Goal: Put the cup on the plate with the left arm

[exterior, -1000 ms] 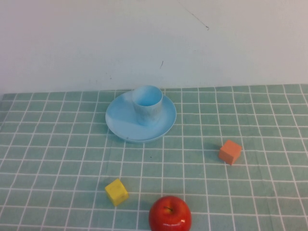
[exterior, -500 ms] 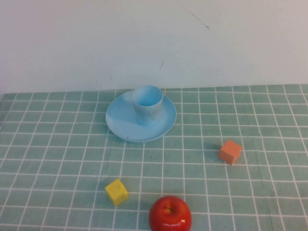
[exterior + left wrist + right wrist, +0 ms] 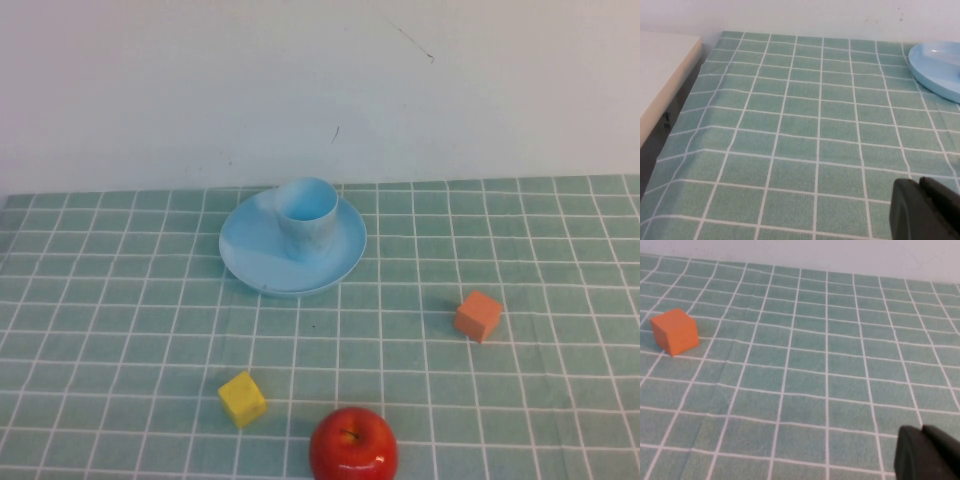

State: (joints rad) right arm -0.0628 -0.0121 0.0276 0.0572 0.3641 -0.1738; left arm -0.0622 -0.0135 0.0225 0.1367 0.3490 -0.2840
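Observation:
The light blue cup (image 3: 305, 217) stands upright on the light blue plate (image 3: 252, 250) at the back middle of the green checked cloth. Neither arm shows in the high view. In the left wrist view my left gripper (image 3: 920, 189) is shut and empty, low over the cloth, with the plate's rim (image 3: 935, 70) far off to one side; the cup is out of that view. In the right wrist view my right gripper (image 3: 922, 435) is shut and empty over bare cloth.
An orange cube (image 3: 479, 316) lies right of the plate and also shows in the right wrist view (image 3: 675, 331). A yellow cube (image 3: 242, 398) and a red apple (image 3: 352, 445) lie near the front edge. A pale table edge (image 3: 660, 75) borders the cloth.

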